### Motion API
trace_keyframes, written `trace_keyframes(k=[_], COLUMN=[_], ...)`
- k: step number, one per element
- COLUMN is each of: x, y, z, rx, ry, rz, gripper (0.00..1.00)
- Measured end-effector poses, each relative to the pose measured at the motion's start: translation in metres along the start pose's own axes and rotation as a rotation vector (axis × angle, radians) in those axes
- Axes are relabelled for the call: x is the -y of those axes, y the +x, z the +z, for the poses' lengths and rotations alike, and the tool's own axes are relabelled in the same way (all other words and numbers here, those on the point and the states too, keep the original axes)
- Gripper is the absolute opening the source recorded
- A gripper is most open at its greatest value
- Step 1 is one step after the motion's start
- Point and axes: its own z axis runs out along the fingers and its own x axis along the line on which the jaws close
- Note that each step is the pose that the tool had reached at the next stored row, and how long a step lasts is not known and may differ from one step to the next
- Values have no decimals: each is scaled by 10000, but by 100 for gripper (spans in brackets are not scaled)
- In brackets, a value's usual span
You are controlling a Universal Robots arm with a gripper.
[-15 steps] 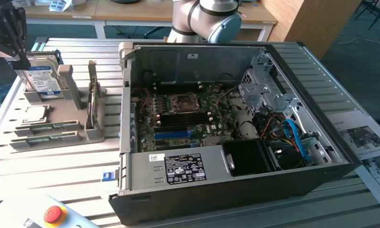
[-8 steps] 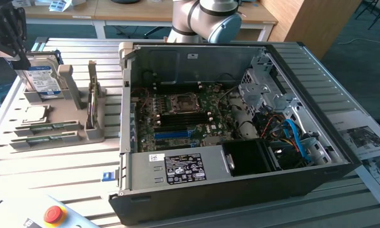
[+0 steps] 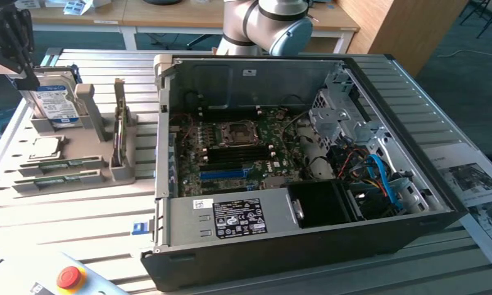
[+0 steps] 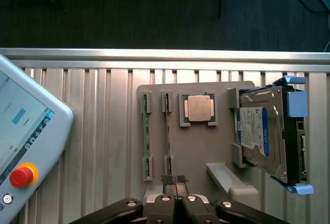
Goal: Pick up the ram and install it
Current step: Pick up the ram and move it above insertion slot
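The arm points its gripper straight down above the grey tray, fingers closed together on nothing, while the tray holds two memory sticks, the ram and a second stick beside it, one processor and one hard drive.

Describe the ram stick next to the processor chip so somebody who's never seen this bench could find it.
On the exterior view's left of the open computer case sits a grey parts holder. Beside its square processor chip, two long thin green sticks rest in slots. The ram is the stick adjoining the chip, much lower than the upright card nearby.
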Motion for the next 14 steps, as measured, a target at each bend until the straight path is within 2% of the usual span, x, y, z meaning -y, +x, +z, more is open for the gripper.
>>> trace_keyframes(k=[6,10,13,14], x=[0,0,0,0], y=[1,0,0,-1], z=[-1,0,0,0], rx=[13,110,216,229], ry=[0,2,8,9], rz=[-4,-16,-29,-28], gripper=[10,10,10,10])
